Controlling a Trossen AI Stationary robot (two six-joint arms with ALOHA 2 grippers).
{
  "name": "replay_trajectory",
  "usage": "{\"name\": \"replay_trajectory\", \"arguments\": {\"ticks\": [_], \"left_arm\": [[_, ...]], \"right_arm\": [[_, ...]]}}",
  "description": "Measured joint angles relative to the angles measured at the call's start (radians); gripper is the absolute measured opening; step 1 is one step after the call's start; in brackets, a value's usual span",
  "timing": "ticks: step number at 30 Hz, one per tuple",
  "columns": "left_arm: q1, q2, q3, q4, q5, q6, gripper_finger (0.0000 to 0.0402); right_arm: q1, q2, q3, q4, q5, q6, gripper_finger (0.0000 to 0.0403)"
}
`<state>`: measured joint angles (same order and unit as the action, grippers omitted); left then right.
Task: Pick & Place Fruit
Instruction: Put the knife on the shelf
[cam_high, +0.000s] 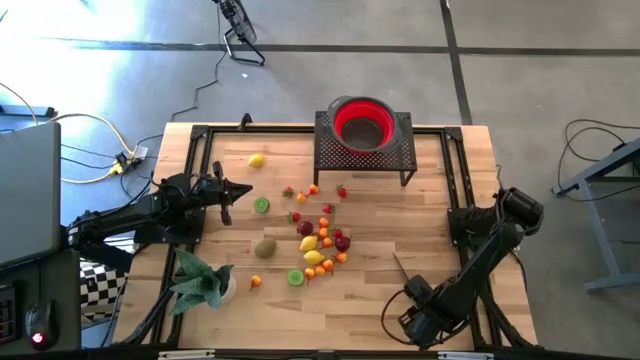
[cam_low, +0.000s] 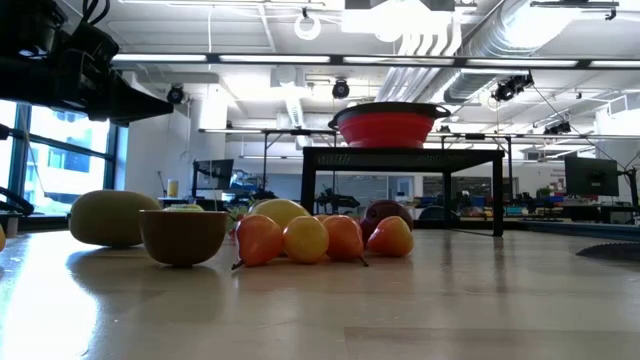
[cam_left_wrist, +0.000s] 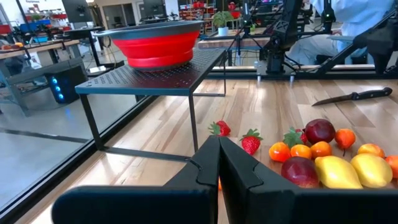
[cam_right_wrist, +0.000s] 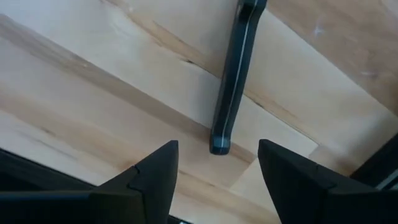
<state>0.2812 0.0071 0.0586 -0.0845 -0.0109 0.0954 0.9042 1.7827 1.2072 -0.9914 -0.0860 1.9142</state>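
Our right gripper (cam_right_wrist: 217, 171) gapes over a knife (cam_right_wrist: 233, 81), holding nothing; left gripper (cam_left_wrist: 217, 163) shut, empty. Bowl (cam_high: 362, 122) contents hidden; fruit (cam_high: 318, 238) mid-frame.

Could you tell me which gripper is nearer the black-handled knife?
Right. The right gripper hangs directly over the black-handled knife, jaws open; the left gripper sits across the table, beyond the fruit.

Glossy plastic fruit (cam_high: 318, 240), pale smooth wood table (cam_high: 430, 220), matt perforated metal stand (cam_high: 365, 150) w/ red bowl (cam_high: 362, 122).
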Motion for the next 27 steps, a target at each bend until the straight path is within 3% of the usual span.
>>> {"name": "replay_trajectory", "arguments": {"ticks": [10,19,27], "left_arm": [[0.000,0.000,0.000,0.000,0.000,0.000,0.0000],[0.000,0.000,0.000,-0.001,0.000,0.000,0.0000],[0.000,0.000,0.000,-0.001,0.000,0.000,0.0000]], "right_arm": [[0.035,0.024,0.000,0.002,-0.018,0.036,0.0214],[0.079,0.024,0.000,0.016,0.050,0.105,0.0214],[0.084,0.024,-0.033,0.030,0.084,0.131,0.0189]]}}
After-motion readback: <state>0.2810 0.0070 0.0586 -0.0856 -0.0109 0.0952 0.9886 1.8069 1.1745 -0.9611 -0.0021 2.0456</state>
